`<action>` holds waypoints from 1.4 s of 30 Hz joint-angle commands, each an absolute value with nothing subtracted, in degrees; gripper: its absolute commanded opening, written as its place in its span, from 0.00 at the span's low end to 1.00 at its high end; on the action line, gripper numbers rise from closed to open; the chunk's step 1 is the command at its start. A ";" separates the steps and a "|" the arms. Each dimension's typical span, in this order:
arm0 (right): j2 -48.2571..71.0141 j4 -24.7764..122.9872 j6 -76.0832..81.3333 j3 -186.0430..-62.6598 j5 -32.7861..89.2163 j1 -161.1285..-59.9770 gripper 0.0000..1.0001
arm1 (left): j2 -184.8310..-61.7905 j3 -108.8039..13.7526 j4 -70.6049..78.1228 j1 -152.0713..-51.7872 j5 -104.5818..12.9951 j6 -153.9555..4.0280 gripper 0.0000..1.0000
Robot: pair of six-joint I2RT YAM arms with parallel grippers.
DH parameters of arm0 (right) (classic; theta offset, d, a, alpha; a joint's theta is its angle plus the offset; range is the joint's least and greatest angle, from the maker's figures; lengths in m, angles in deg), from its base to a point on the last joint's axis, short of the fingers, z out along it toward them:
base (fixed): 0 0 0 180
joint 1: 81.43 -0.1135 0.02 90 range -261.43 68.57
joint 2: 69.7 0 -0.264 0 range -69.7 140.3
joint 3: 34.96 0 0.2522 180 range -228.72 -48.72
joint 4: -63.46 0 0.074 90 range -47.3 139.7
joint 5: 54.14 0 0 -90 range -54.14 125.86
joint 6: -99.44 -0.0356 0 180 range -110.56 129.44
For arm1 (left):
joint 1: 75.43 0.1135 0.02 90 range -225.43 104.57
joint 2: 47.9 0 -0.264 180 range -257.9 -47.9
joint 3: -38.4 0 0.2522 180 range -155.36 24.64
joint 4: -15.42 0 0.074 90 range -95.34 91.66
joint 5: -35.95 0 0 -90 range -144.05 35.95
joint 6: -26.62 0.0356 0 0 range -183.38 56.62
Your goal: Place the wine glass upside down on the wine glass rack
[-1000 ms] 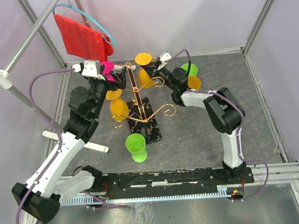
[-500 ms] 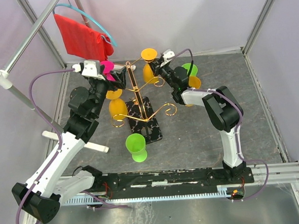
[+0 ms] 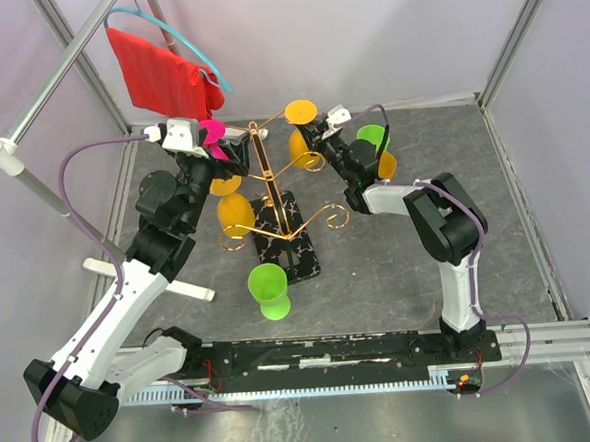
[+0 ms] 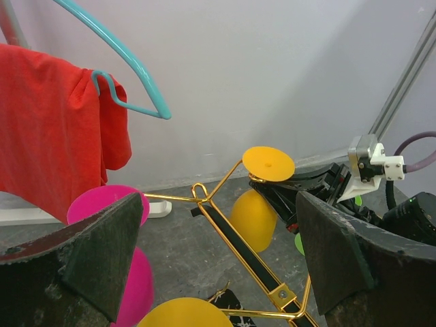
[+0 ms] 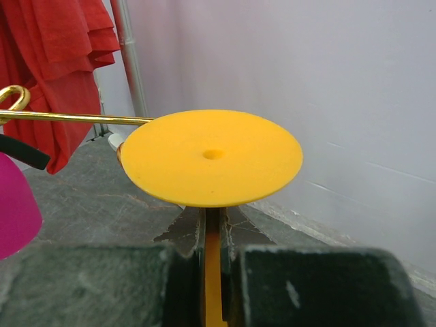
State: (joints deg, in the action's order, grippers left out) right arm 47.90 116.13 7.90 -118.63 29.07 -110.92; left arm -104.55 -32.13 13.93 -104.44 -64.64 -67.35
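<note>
My right gripper (image 3: 322,139) (image 5: 212,286) is shut on the stem of an orange wine glass (image 3: 300,111) (image 5: 211,157). The glass is upside down, its foot disc on top, just right of the gold wine glass rack's (image 3: 267,178) (image 4: 238,238) top. A gold arm of the rack (image 5: 68,117) runs in behind the foot. The left wrist view shows the same glass (image 4: 253,219) beside the rack's post. At the rack's left side my left gripper (image 3: 233,150) (image 4: 218,252) stands wide open, holding nothing.
A pink glass (image 3: 211,134) (image 4: 109,208) and a yellow glass (image 3: 235,215) hang on the rack's left arms. A green glass (image 3: 269,288) stands in front of the marbled base (image 3: 295,251). A green glass (image 3: 375,134) and an orange one (image 3: 384,162) stand back right. A red shirt (image 3: 161,74) hangs back left.
My right gripper has carried the orange glass a little to the right, away from the rack's post. The left arm has stayed still.
</note>
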 commanded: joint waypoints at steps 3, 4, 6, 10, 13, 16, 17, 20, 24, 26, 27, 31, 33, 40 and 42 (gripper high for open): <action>45.30 118.48 8.71 -116.01 27.96 -110.77 0.06 | -104.59 -32.22 15.17 -104.61 -64.74 -65.52 0.99; 45.26 118.43 8.36 -116.04 27.48 -110.76 0.05 | -104.59 -32.29 15.26 -104.62 -64.64 -65.55 0.99; 45.26 118.22 7.67 -116.49 26.01 -110.70 0.04 | -104.59 -32.31 15.27 -104.64 -64.70 -65.60 0.99; 45.65 117.35 7.07 -117.79 23.31 -111.06 0.02 | -104.55 -32.46 15.28 -104.62 -64.68 -65.66 0.99; 45.67 116.91 7.19 -118.31 22.16 -111.50 0.02 | -104.31 -32.44 15.28 -104.65 -64.71 -65.75 0.99; 45.51 116.77 7.67 -118.40 21.20 -112.04 0.02 | -103.86 -32.08 15.28 -104.67 -65.00 -65.76 0.99; 45.44 116.67 7.84 -118.28 20.87 -112.22 0.02 | -103.76 -31.93 15.27 -104.66 -65.09 -65.76 0.99; 45.13 116.62 8.29 -117.82 20.28 -112.62 0.03 | -103.39 -31.48 15.27 -104.61 -65.38 -65.91 0.99; 44.54 117.55 7.68 -116.53 19.10 -112.74 0.07 | -103.20 -31.14 15.28 -104.69 -65.46 -66.09 0.99; 43.96 117.76 7.56 -115.74 18.73 -112.79 0.10 | -103.19 -31.05 15.28 -104.62 -65.51 -66.18 0.99; 43.68 117.79 7.59 -115.12 18.78 -112.73 0.12 | -103.20 -31.00 15.28 -104.65 -65.45 -66.13 0.99; 42.50 118.14 8.26 -113.13 20.29 -112.74 0.18 | -103.42 -30.97 15.28 -104.62 -65.44 -66.35 0.99; 41.79 118.83 8.66 -111.97 21.04 -112.78 0.21 | -103.46 -30.83 15.28 -104.61 -65.41 -66.35 0.99; 40.40 119.82 9.59 -109.13 21.96 -112.78 0.37 | -103.22 -30.62 15.37 -104.64 -65.78 -66.10 0.99; 40.26 119.81 9.62 -108.58 21.97 -112.73 0.41 | -103.23 -30.56 15.37 -104.63 -65.86 -66.03 0.99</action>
State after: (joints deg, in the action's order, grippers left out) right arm 42.50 118.23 7.68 -110.10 23.50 -111.88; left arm -104.46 -30.67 13.88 -104.44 -64.71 -67.35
